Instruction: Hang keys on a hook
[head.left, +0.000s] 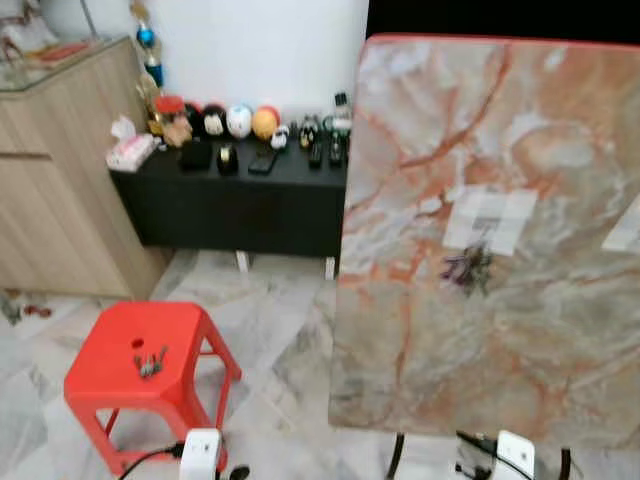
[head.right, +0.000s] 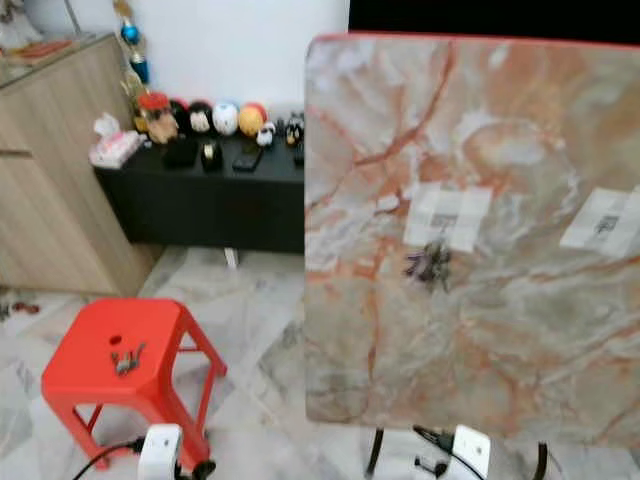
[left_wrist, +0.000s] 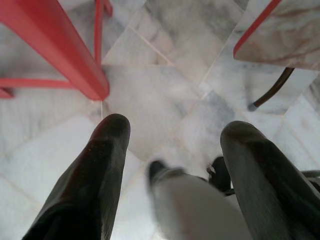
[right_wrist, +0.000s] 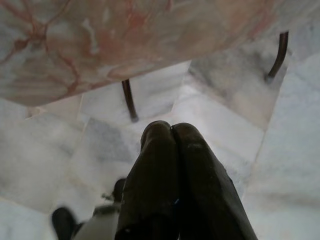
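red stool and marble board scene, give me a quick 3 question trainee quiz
1. True or false: a bunch of keys lies on the red plastic stool.
2. What already hangs on the upright marble-patterned board? A) a cup B) a dark key bunch C) a towel
3. Which end effector is open?

Key:
1. True: small metal keys.
2. B: dark key bunch below the white patch.
3. The left end effector; the right end effector is shut.

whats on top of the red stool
A small bunch of keys lies on the red stool seat, beside a small hole. How many keys cannot be told.
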